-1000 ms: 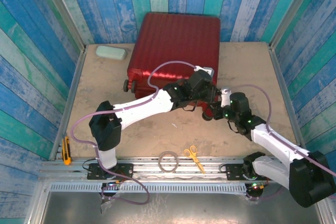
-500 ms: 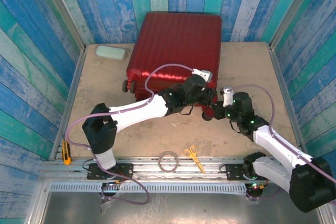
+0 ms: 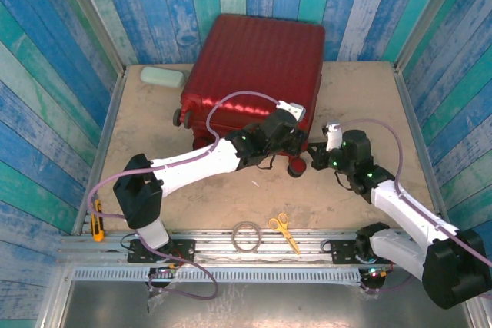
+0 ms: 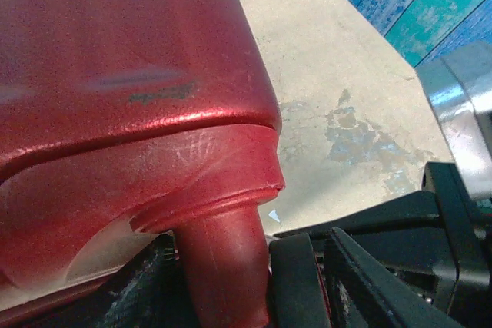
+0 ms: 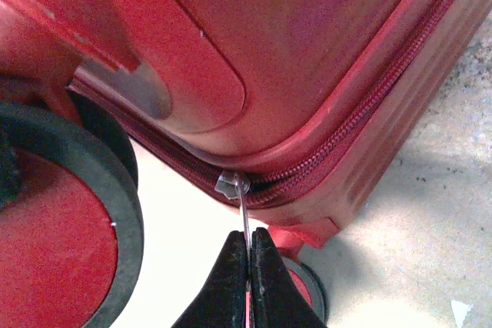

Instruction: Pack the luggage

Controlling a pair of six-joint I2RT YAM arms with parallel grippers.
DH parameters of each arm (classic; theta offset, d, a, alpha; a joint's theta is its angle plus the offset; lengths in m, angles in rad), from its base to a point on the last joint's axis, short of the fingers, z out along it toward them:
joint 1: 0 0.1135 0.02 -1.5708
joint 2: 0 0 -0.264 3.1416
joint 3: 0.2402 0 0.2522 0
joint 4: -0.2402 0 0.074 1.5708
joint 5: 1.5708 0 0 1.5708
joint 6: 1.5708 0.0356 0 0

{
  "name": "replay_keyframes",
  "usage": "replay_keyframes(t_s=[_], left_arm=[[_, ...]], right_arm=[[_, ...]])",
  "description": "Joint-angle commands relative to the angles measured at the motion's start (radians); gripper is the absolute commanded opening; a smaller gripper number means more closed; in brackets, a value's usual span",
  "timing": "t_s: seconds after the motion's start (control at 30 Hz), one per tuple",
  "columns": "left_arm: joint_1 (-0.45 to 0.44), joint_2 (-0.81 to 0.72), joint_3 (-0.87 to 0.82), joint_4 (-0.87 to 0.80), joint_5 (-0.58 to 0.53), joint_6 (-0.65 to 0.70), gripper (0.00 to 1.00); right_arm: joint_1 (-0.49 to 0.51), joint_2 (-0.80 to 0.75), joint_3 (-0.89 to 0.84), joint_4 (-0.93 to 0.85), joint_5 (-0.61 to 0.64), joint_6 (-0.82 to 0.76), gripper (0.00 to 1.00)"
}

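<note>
The sandy counter (image 3: pixel 361 105) is walled in by blue and green painted planks. The luggage (image 3: pixel 257 67) takes up its far middle: a glossy red, ribbed hard-shell case, lying flat with its zip partly open. Its far edge is against the back wall and its wheeled end faces the arms.

The left arm stretches from its base across to the near right corner of the case. There the left pincer (image 3: pixel 292 141) stands half spread. In the left wrist view its dark fingers (image 4: pixel 296 286) sit on either side of the red wheel post (image 4: pixel 223 266) under that corner, and they press against it.

The right arm reaches in from the right toward the same corner. The right pincer (image 5: pixel 247 266) is pressed together, pinching the thin metal zip pull (image 5: pixel 241 217). This hangs from the slider where the zip rounds the corner of the shell. A black wheel (image 5: pixel 69 213) with a red hub sits just to the left of it.

A pale green block (image 3: pixel 162 77) lies on the counter just beside the left side of the case, near the back wall. Yellow-handled scissors (image 3: pixel 284 232) and a grey ring (image 3: pixel 247 236) lie near each other at the near edge, between the two arm bases. A yellow cutter (image 3: pixel 97 219) lies at the near left edge, well apart from them.
</note>
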Motion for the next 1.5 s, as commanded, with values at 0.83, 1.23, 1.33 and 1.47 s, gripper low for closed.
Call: replay_keyframes(t_s=[0.83,1.23,1.33,1.47], left_arm=[[0.164,-0.045,0.067,-0.257,-0.02,0.039,0.0],[0.165,-0.171,-0.067,-0.367,-0.041,0.201,0.0],[0.165,-0.212,-0.103,-0.399,-0.03,0.255,0.0],[0.165,-0.255,-0.152,-0.452,0.008,0.352,0.0]], right_arm=[[0.015,-0.198,-0.173,0.037,0.454,0.008,0.01],[-0.1,0.065,0.054,0.1,0.533,-0.039,0.01],[-0.168,0.118,0.085,0.158,0.497,-0.046,0.01],[-0.252,0.227,0.159,0.204,0.452,-0.09,0.01]])
